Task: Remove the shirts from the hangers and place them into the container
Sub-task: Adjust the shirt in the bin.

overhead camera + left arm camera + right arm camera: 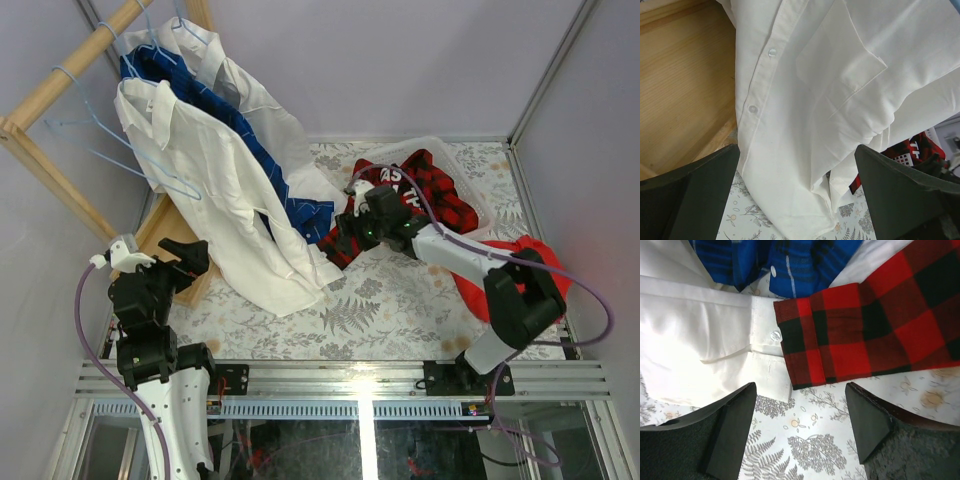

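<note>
**A:** How far along are we?

**B:** About a quarter, I'd judge. The plaid shirt (432,185) is off its hanger and bundled in the basket (487,215) at 2 o'clock on the worktop (400,310). One sleeve trails out toward 9 o'clock, though, and the plaid cuff (840,335) lies flat on the fern print.

**A:** And the other three?

**B:** They all hang from the wooden rack (60,85) at 10 o'clock on blue wire hangers (178,188). The front white shirt (225,200) drapes down until its hem pools on the worktop. The dark blue shirt (262,165) is behind it, and the second white shirt (245,85) is at the back.

**A:** What about the claws?

**B:** The right claw (800,430) is spread and pinching nothing. It hovers just above the plaid cuff and a white cuff beside it. The left claw (797,195) is spread as wide as it goes, also empty, and faces the front white shirt's button placket at 8 o'clock.

**A:** So what's left?

**B:** Tucking that sleeve in, probably, then unhanging three shirts. The plain red cloth (540,250) at 3 o'clock isn't part of the job.
</note>
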